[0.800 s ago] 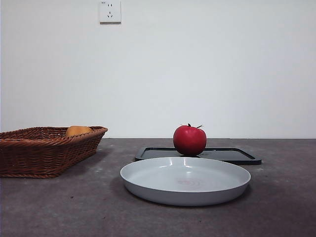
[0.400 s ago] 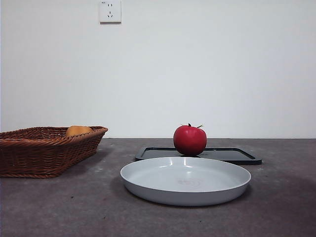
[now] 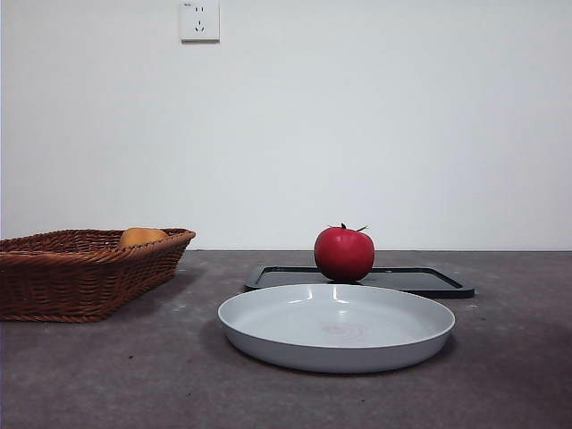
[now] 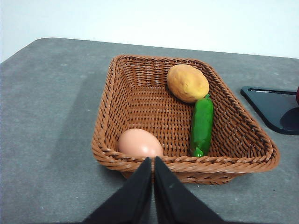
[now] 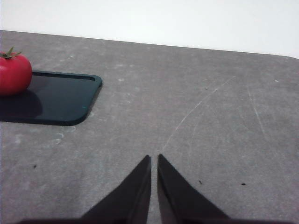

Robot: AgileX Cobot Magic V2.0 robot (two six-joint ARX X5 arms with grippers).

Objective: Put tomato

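Resting untouched on the flat black tray (image 3: pixel 420 281) behind the empty grey round plate (image 3: pixel 336 327), the glossy red tomato (image 3: pixel 344 254) awaits pickup; both grippers' fingers are closed, holding nothing, task not started.

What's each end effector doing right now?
Left end effector: closed, empty, near the basket.
Right end effector: closed, empty, over bare table, away from the tomato.

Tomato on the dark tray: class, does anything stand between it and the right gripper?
Nothing visible does. In the right wrist view only bare table lies between the right gripper and the tomato on the dark tray.
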